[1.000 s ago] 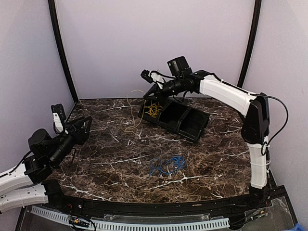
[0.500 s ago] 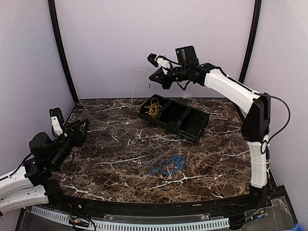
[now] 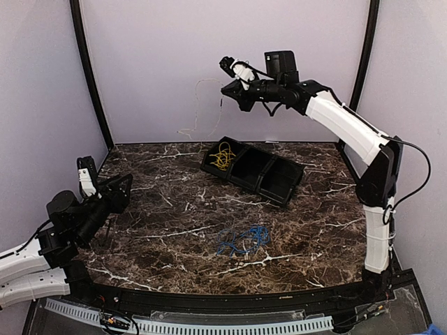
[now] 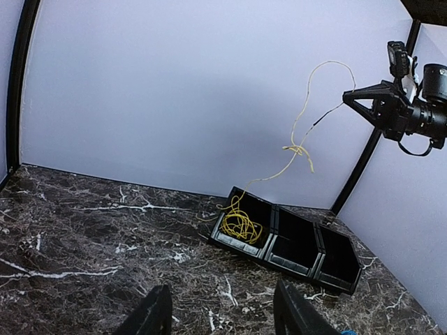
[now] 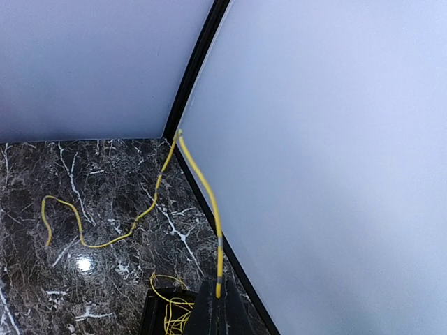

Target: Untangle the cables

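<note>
Loops of yellow cable (image 3: 222, 157) are bunching in the left end compartment of the black 3-bin tray (image 3: 293, 183) by the counter's far edge. 1 separate thin strand is hanging, knotting in mid-air, from the right gripper (image 3: 225, 91), which is pinching it high above that edge. The blue cable (image 3: 241, 239) is lying coiled toward the near edge, well apart from the tray. The left gripper (image 4: 223, 317) is hovering by the left edge, its 2 fingers spread. Pale lilac walls (image 3: 209, 42) and black corner posts (image 3: 87, 70) are enclosing the dark, white-veined marble counter (image 3: 174, 209). From above, the strand is fading against the wall, and the right wrist view is cutting off its fingers.
</note>
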`<state>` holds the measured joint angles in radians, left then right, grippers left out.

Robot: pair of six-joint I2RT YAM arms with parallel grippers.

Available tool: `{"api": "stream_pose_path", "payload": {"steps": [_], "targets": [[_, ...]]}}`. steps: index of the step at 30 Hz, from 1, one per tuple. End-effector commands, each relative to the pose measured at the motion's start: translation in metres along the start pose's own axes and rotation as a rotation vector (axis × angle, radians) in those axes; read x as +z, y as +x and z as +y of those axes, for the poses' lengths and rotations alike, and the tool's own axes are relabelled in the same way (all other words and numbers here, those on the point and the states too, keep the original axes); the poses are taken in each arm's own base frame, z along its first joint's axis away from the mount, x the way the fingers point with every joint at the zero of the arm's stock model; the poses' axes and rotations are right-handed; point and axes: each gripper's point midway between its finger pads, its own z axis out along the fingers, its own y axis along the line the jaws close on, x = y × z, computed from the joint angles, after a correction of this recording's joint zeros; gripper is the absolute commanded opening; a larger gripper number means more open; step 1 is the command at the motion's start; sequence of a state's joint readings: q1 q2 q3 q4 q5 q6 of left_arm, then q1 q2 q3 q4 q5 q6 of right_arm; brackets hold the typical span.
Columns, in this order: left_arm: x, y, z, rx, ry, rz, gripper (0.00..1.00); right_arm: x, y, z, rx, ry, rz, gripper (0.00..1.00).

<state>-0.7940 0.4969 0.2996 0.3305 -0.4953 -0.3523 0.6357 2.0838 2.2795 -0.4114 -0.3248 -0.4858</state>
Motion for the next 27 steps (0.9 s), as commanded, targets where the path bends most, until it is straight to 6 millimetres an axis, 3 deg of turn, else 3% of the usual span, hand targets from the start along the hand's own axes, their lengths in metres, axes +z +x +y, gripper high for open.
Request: {"api": "stream_pose_path", "payload": {"steps": [1, 9, 19, 23, 27], "targets": [[0.001, -0.010, -0.001, -0.023, -0.001, -0.039, 0.52, -0.034, -0.047, -0.027, -0.068, 0.103, -0.096, 0.00], [0.002, -0.008, -0.004, -0.050, 0.011, -0.031, 0.52, -0.053, -0.074, -0.044, -0.122, 0.184, -0.136, 0.00], [0.003, -0.011, -0.008, -0.071, 0.029, -0.034, 0.52, -0.063, -0.061, -0.053, -0.140, 0.233, -0.087, 0.00], [0.003, -0.013, -0.011, -0.072, 0.043, -0.033, 0.52, -0.062, -0.036, -0.054, -0.120, 0.222, -0.035, 0.00], [0.004, -0.014, -0.013, -0.049, 0.046, -0.013, 0.52, -0.050, 0.009, -0.046, -0.069, 0.191, 0.047, 0.00]]}}
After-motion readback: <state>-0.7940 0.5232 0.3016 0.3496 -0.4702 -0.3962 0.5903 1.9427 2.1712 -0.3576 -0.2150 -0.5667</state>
